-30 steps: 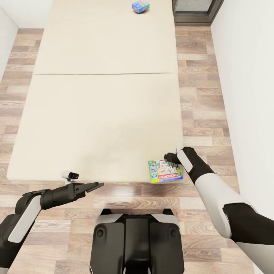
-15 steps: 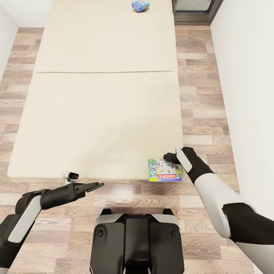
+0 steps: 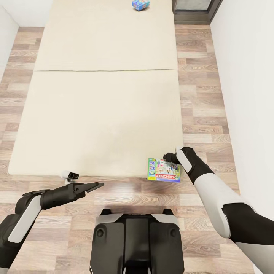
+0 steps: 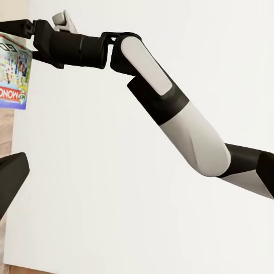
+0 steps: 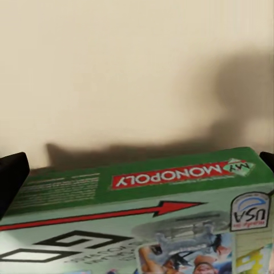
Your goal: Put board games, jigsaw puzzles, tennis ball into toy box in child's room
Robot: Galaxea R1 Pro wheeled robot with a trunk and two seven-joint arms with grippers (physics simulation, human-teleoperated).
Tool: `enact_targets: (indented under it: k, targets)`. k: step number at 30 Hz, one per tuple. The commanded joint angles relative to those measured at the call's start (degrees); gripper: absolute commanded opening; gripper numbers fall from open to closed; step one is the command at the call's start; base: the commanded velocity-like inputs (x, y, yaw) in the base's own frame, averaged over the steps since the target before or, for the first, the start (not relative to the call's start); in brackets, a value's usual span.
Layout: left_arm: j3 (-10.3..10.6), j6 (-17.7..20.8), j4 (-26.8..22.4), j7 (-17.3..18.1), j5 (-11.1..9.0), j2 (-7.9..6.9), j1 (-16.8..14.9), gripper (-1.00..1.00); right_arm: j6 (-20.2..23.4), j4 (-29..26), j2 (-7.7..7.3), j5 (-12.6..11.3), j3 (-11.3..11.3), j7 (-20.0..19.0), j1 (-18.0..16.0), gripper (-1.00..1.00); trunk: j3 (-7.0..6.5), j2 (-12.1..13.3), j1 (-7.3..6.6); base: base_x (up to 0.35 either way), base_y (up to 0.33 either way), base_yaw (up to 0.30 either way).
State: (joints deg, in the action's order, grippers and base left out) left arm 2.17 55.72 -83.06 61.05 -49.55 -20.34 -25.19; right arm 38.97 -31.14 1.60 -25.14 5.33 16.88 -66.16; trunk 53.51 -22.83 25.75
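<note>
We have the Monopoly board game point(image 3: 164, 171) at lower right of the head frame, hanging over the near corner of the bed point(image 3: 99, 114), part above the wood floor point(image 3: 201, 95). Right gripper point(image 3: 170, 156) sits at its far edge; wrist view shows the green box point(image 5: 137, 217) filling the lower half, with a dark fingertip point(image 5: 12, 171) at each side of the frame. So the fingers straddle the box. Whether they are actually pinching it we can't tell from these frames.

Left gripper point(image 3: 93, 186) hangs over the floor at lower left, holding nothing; its fingers are spread wide apart.

Small blue board game point(image 3: 140, 4) lies at the top centre of the head frame, far end of the bed, well apart from us.

Our read: step in hand is lifting the Monopoly box off the bed. To do it well:
- confirm a firm clamp across the box before moving
- lift straight, keep it level; a wide flat box gripped at one edge will want to droop or twist
- clear the mattress edge before turning the base
- move slowly, since a slip drops it onto the floor
</note>
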Motion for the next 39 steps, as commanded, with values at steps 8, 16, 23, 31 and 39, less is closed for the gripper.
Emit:
enact_targets:
  k: [8, 16, 23, 31, 39]
  targets:
    - [0.1, 0.3, 0.0, 0.0, -0.2, -0.05, 0.0, 1.00, 0.1, -0.1, -0.02, -0.6, 0.3, 0.5, 0.0, 1.00, 0.06, -0.1, 0.03, -0.062, 0.000, 0.000]
    - [0.1, 0.3, 0.0, 0.0, -0.2, -0.05, 0.0, 1.00, 0.1, -0.1, 0.04, -0.6, 0.3, 0.5, 0.0, 1.00, 0.06, -0.1, 0.03, -0.013, 0.000, 0.000]
    - [0.1, 0.3, 0.0, 0.0, -0.2, -0.05, 0.0, 1.00, 0.1, -0.1, 0.06, -0.6, 0.3, 0.5, 0.0, 1.00, 0.06, -0.1, 0.03, -0.001, 0.000, 0.000]
    - [0.1, 0.3, 0.0, 0.0, -0.2, -0.05, 0.0, 1.00, 0.1, -0.1, 0.07, -0.6, 0.3, 0.5, 0.0, 1.00, 0.06, -0.1, 0.03, -0.030, 0.000, 0.000]
    - [0.0, 0.3, 0.0, 0.0, -0.2, -0.05, 0.0, 1.00, 0.1, -0.1, 0.07, -0.6, 0.3, 0.5, 0.0, 1.00, 0.06, -0.1, 0.03, -0.049, 0.000, 0.000]
